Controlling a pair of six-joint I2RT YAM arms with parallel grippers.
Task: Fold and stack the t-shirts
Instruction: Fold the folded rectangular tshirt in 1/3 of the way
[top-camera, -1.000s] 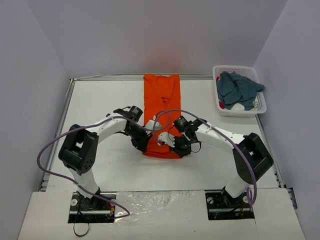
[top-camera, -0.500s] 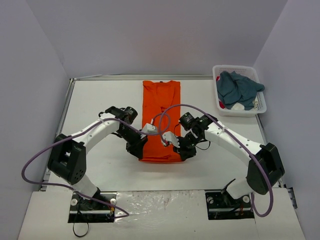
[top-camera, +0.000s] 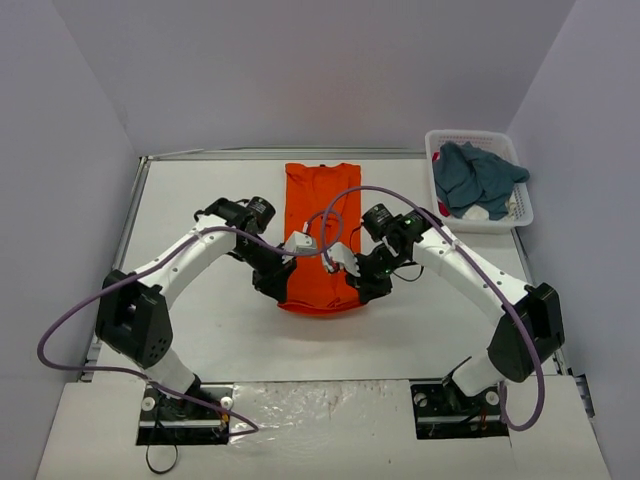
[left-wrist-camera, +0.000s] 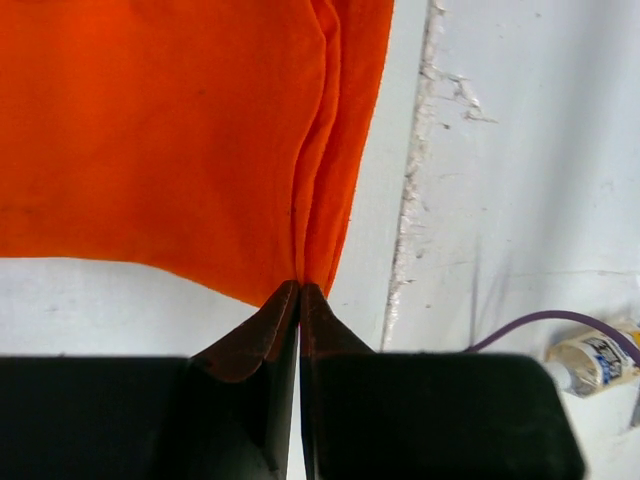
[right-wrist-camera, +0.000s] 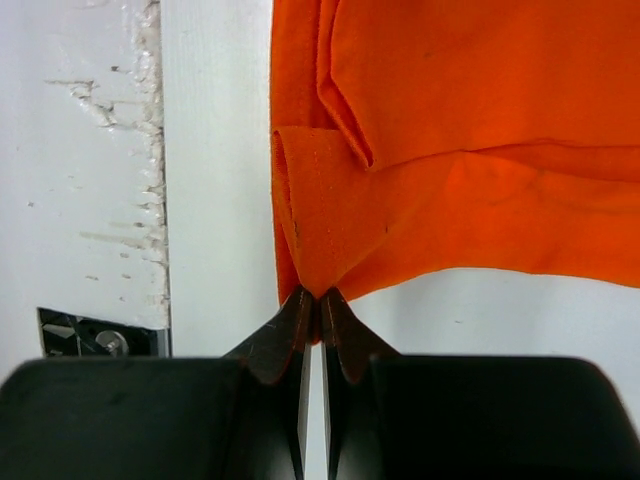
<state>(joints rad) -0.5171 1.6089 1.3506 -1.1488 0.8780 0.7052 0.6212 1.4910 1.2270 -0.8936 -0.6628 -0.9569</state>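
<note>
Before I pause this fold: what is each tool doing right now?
Left tool: shut on the orange shirt.
Right tool: shut on the orange shirt.

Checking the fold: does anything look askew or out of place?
Nothing spilled or damaged. The orange t-shirt is a straight strip, near corners pinched by the left end effector and right end effector. Only the teal t-shirt looks untidy, heaped in the basket, overhanging its rim.

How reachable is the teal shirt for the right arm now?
Probably not yet. The right gripper is shut on the orange shirt, at its near corner, and must let go first. The teal shirt lies uncovered in the basket on that arm's side.
</note>
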